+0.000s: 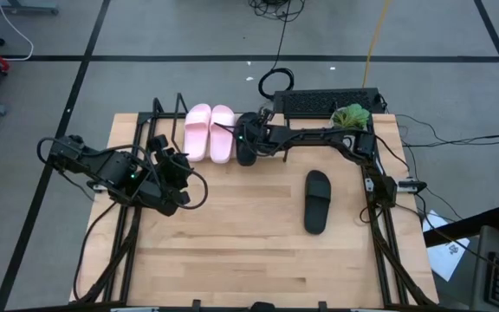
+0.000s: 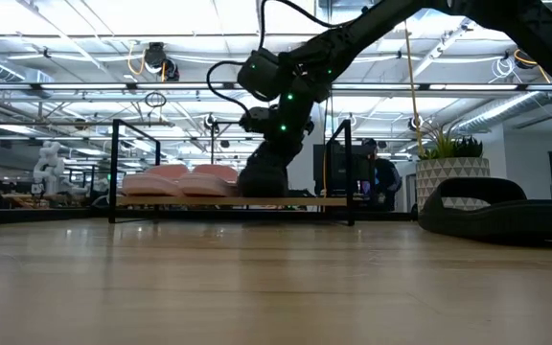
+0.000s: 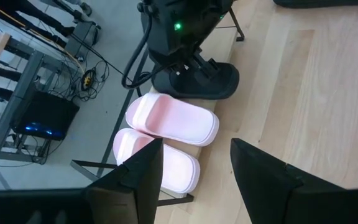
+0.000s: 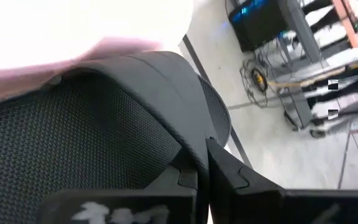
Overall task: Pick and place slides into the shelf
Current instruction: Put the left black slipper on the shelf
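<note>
The light pink pair [image 1: 210, 132] lies side by side on the shelf [image 2: 161, 202] at the table's far edge, soles on its board. Right beside the pair, a black slide [image 1: 246, 146] is on the shelf with my right gripper [image 1: 253, 134] shut on it. The other black slide [image 1: 317, 201] lies flat on the tabletop at the right, toward the middle. My left gripper [image 3: 194, 180] hangs open above the table's left part, aimed at the pink pair [image 3: 169, 124] and touching nothing. My right gripper pinches the edge of the black slide's wide strap [image 4: 188, 152] between its two fingers. The fingers slant down from the table's right side. The slide sits tipped under the gripper, its lower part [image 2: 262, 192] down at the shelf board next to the pink pair.
A dark keyboard [image 1: 327, 102] and a green plant [image 1: 351, 115] sit at the far right corner. The shelf's thin black wire posts [image 2: 115, 172] rise at its ends. The near half of the wooden tabletop [image 1: 232, 251] is bare wood.
</note>
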Controlling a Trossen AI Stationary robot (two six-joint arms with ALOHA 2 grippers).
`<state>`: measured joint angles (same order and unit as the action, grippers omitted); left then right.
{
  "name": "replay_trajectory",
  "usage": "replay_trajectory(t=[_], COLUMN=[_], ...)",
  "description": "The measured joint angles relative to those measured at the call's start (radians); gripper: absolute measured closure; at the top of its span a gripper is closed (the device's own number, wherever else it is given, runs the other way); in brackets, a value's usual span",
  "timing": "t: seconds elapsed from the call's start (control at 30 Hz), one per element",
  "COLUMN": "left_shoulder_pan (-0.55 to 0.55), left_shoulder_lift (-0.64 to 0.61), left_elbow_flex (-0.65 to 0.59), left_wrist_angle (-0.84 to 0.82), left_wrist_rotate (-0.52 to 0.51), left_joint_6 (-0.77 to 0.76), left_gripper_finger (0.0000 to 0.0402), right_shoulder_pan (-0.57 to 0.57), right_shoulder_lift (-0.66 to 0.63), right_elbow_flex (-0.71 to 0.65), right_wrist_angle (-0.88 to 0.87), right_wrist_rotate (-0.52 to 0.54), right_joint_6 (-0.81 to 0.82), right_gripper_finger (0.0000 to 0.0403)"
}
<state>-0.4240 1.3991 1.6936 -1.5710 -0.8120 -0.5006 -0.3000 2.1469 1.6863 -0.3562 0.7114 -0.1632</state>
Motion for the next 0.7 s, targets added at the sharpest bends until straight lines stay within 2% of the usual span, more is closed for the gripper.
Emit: replay_trajectory(t=[0.6, 0.7], left_shoulder_pan=[0.0, 0.0], left_shoulder_lift=[0.0, 0.0], left_elbow_flex=[0.0, 0.0], left_wrist_angle=[0.0, 0.0], left_wrist_rotate=[0.0, 0.0], left_joint_6=[0.009, 0.009], left_gripper_finger=[0.0213, 0.0213], right_shoulder_pan=[-0.028, -0.029], right_shoulder_lift=[0.0, 0.0], right_elbow_flex=[0.0, 0.0], right_wrist_angle=[0.036, 0.039], right_wrist_rotate=[0.016, -0.015], right_joint_6=[-0.041, -0.036], right_gripper_finger=[0.0403, 0.0403])
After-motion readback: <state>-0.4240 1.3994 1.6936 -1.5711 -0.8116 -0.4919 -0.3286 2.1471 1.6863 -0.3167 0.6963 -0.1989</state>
